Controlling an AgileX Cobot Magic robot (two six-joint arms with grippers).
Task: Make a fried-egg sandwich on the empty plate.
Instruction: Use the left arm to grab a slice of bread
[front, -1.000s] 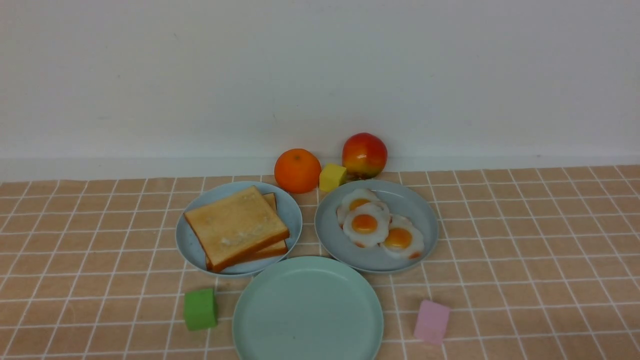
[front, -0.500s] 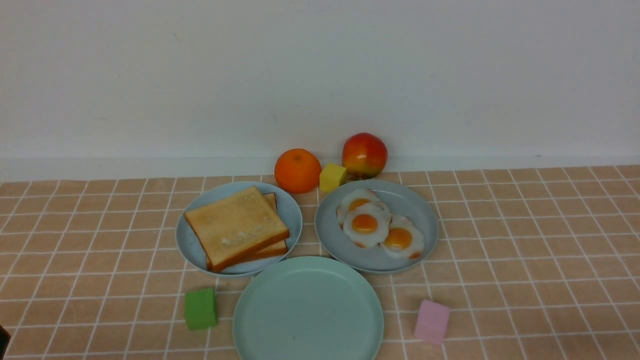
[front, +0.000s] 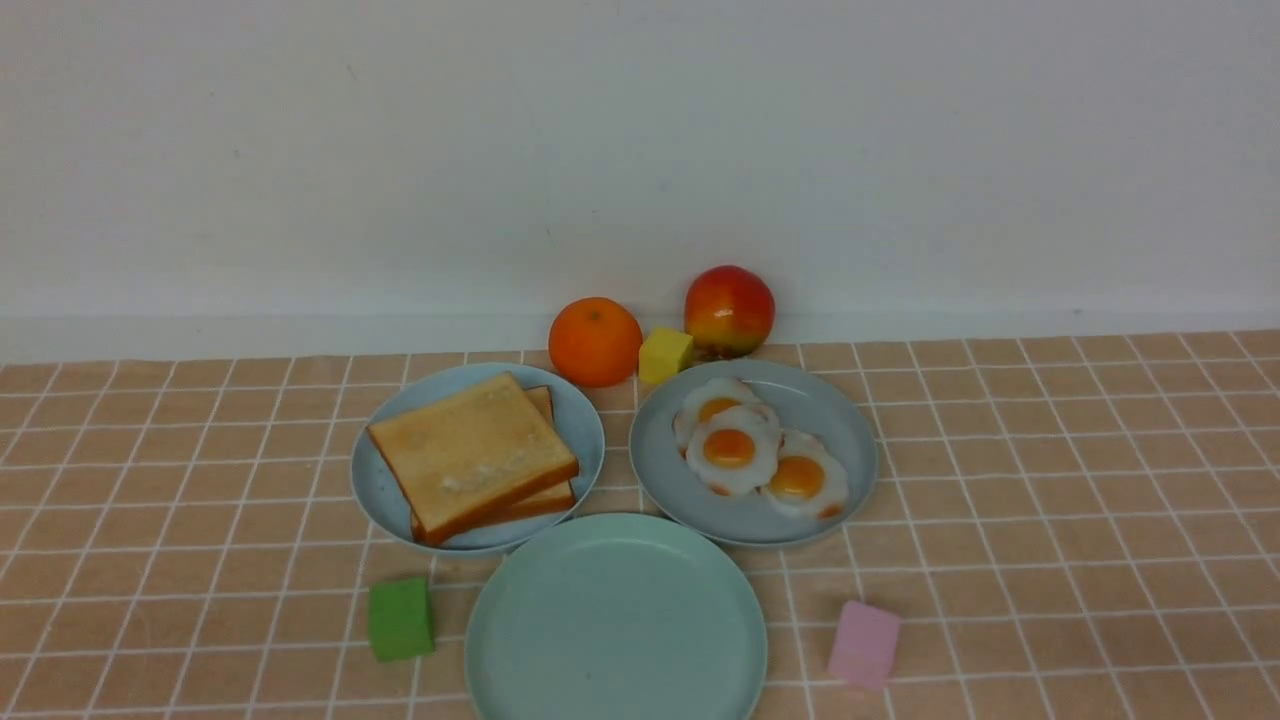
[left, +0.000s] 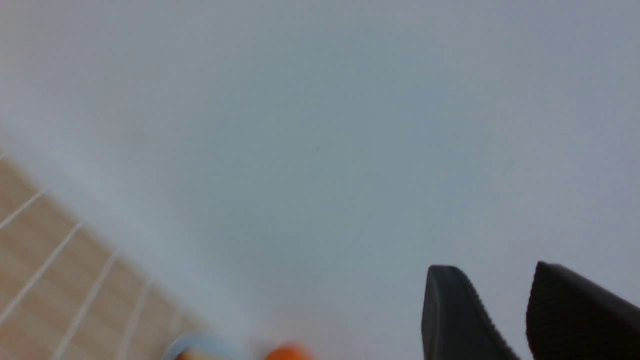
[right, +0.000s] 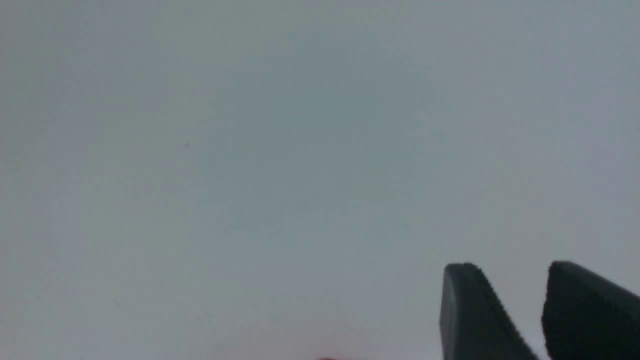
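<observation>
Only the wrist cams catch the arms. The left gripper (left: 495, 267) is aimed at the wall (front: 640, 150) and rolled over a bit, since the edge of the tablecloth (front: 1050, 500) runs slanted across one corner of its view. A blurry bit of the blue plate (front: 385, 490) and the orange (front: 594, 340) sit at that picture's edge. Its two dark fingers (left: 450, 310) are a little apart with only wall showing in the gap, so it's gripping nothing.

The right gripper (right: 512, 265) is the same deal. It points at the wall, with its fingers (right: 470, 310) slightly parted and nothing between them. There's just a red smudge at the edge of its view, and I can't tell what that is.

On the table, the mint plate (front: 615, 620) is at the near edge in the middle, bare. Two toast (front: 470, 450) slices are stacked a bit askew on the blue plate, behind it to the left. Three eggs (front: 730, 448) overlap on the grey plate (front: 840, 420), behind it to the right. Both of those plates nearly touch the mint plate's rim.

The orange, a yellow cube (front: 664, 354) and an apple (front: 729, 310) line up by the wall. A green cube (front: 401, 618) sits just left of the mint plate, and a pink cube (front: 864, 643) sits near its right.
</observation>
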